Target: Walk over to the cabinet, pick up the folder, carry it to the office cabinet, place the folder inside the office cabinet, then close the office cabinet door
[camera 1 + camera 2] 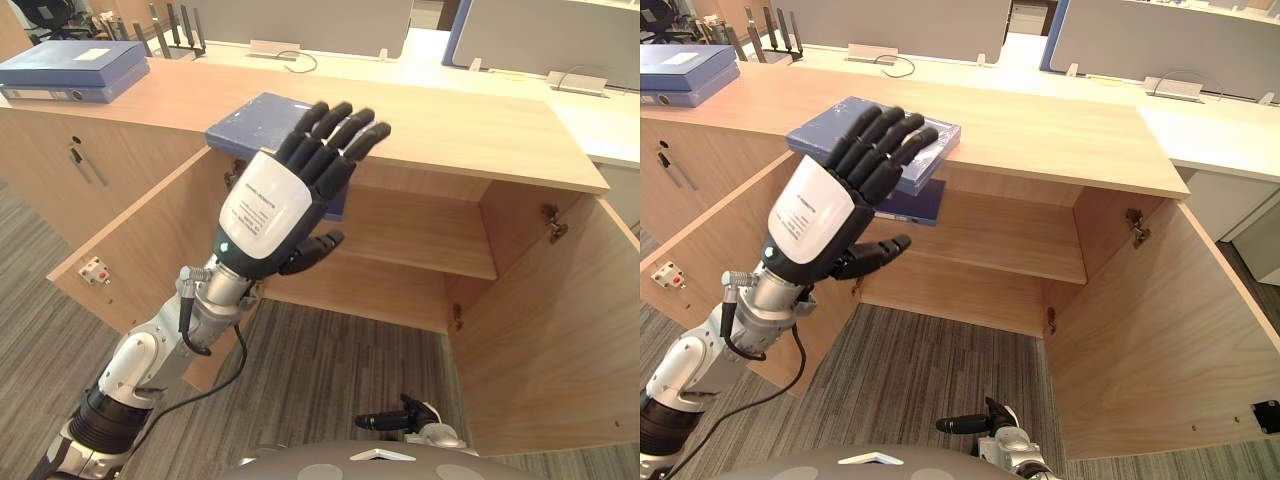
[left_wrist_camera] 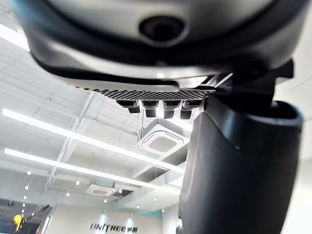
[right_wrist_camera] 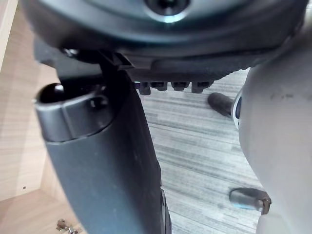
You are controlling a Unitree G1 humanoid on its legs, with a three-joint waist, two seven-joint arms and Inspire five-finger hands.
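1. Right hand (image 1: 395,420), low down, has relaxed fingers and holds nothing.
2. Dark blue flat folder (image 1: 250,120) lies on the light wooden cabinet (image 1: 450,130) top and overhangs its front edge.
3. Left hand (image 1: 270,210) is raised before the folder, fingers straight and spread.

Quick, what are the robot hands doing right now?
Left robot hand: open, fingers straight, in front of the blue folder.
Right robot hand: looks open, holding nothing.
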